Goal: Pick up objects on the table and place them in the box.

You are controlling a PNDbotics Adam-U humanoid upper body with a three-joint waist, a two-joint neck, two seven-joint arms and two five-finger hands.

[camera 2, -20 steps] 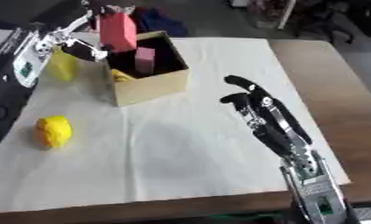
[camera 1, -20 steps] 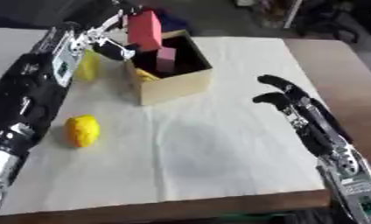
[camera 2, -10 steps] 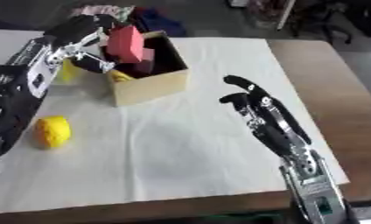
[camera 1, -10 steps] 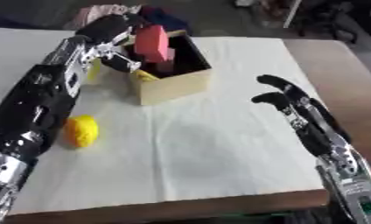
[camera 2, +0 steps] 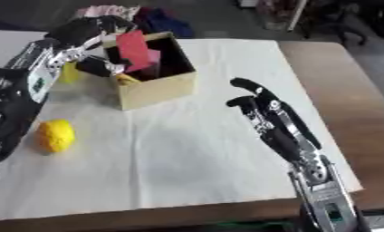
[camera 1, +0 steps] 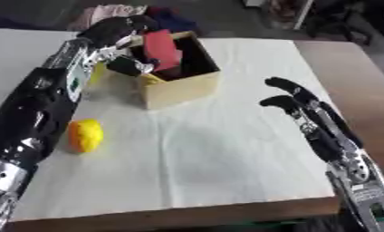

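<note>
The left hand [camera 1: 120, 34] is up over the open box [camera 1: 179, 86], and its curled fingers and thumb are letting go of a red block [camera 1: 162, 49]. The block hangs tilted, its lower end already down between the box walls and its top still above the rim. I'd say it is tipping as it is let go, to drop in beside a pink piece [camera 2: 153, 56] that already sits inside; there is plenty of spare room. Whether the block is touching the pink piece or the box wall I can't make out from here.

The box stands askew on a white cloth [camera 1: 227, 149] spread over the counter [camera 1: 346, 68], near the far left part of it, within easy reach of that arm. A yellow lemon-like thing [camera 1: 84, 135] lies on the cloth near the left edge, well apart from the box, so it still waits its turn. Another yellow thing [camera 2: 68, 72] shows just behind the left forearm, beside the box; its shape is unclear.

The right hand [camera 2: 262, 108] hovers at the right side of the cloth, fingers stretched out and a little bent, holding nothing and touching nothing, probably kept clear of the work.
</note>
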